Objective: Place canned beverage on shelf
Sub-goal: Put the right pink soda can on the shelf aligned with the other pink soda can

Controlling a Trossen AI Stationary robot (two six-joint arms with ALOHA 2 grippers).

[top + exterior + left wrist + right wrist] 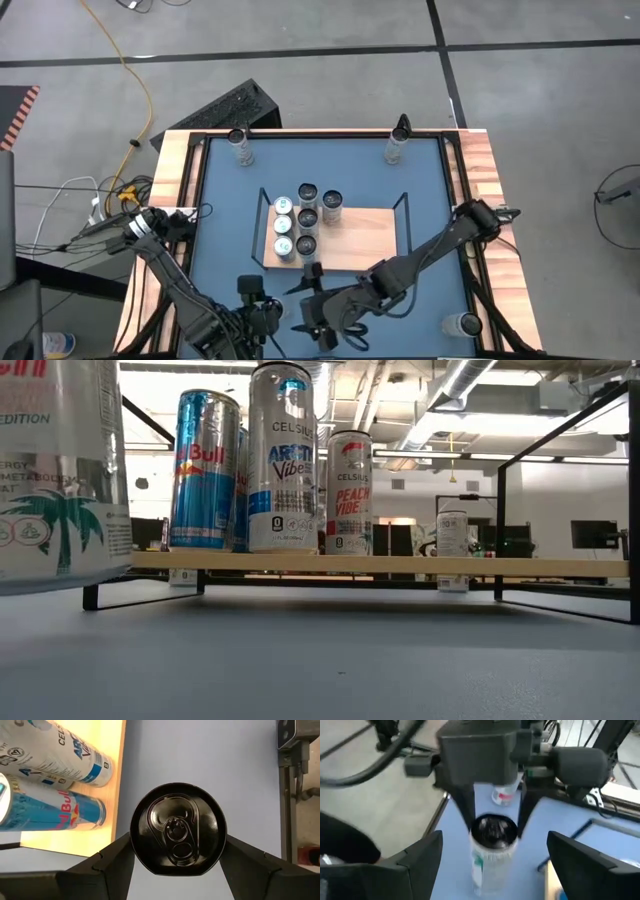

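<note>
Blue tabletop [420,180] carries the shelf [365,240], a flat light-wood board in a thin black wire frame with raised end rails, sitting near the middle. 7 tall cans [300,219] stand upright in a tight cluster at one end of the board, likely packed that way to leave the long bare stretch free for more. 3 more cans stand loose toward the table's corners, well apart from the shelf. Left gripper [177,852] is at the near table edge, just off the board's near side; its 2 dark fingers [107,857] press on opposite sides of a pale can with a black pull-tab lid [178,828], held upright from above, probably so the right gripper can take it over. The lid sits squarely between the fingers, rim touching both. Right gripper [320,325] hangs close beside it, jaws spread wide and empty, facing the held can [492,845]; judged to be closing in on it.
</note>
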